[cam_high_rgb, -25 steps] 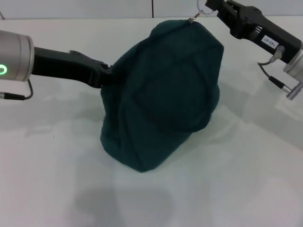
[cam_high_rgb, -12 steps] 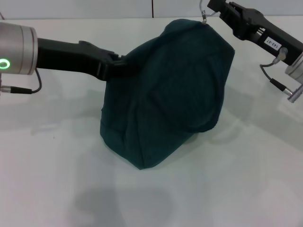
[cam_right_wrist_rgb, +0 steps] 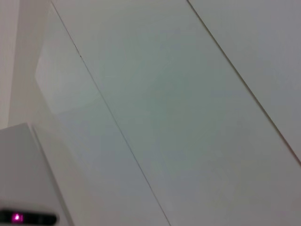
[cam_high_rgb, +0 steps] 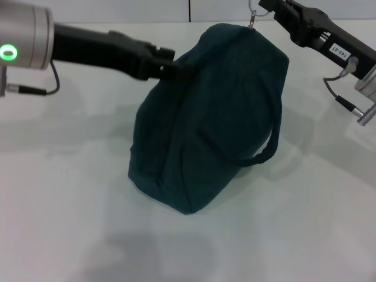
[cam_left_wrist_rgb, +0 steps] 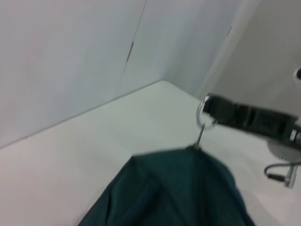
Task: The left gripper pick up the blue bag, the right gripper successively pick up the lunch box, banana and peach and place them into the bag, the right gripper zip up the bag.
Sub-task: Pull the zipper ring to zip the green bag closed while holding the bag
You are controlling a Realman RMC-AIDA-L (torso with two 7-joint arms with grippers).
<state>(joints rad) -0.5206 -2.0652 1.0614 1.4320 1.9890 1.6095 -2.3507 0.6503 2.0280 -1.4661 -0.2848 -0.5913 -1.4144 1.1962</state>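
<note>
The left gripper is opening by the bag while the right gripper is gripping its zipper ring near the table's far edge.

matt cloth blue bag, seemingly metal ring pull

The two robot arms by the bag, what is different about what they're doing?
The left tool is opening by the blue bag's upper side fabric; the right tool holds only the small metal ring pull at the bag's top far corner. The left arm reaches in nearly level from the left; the right arm slants in from the right. Both are dark and only the right is shut on part of the bag.
</note>
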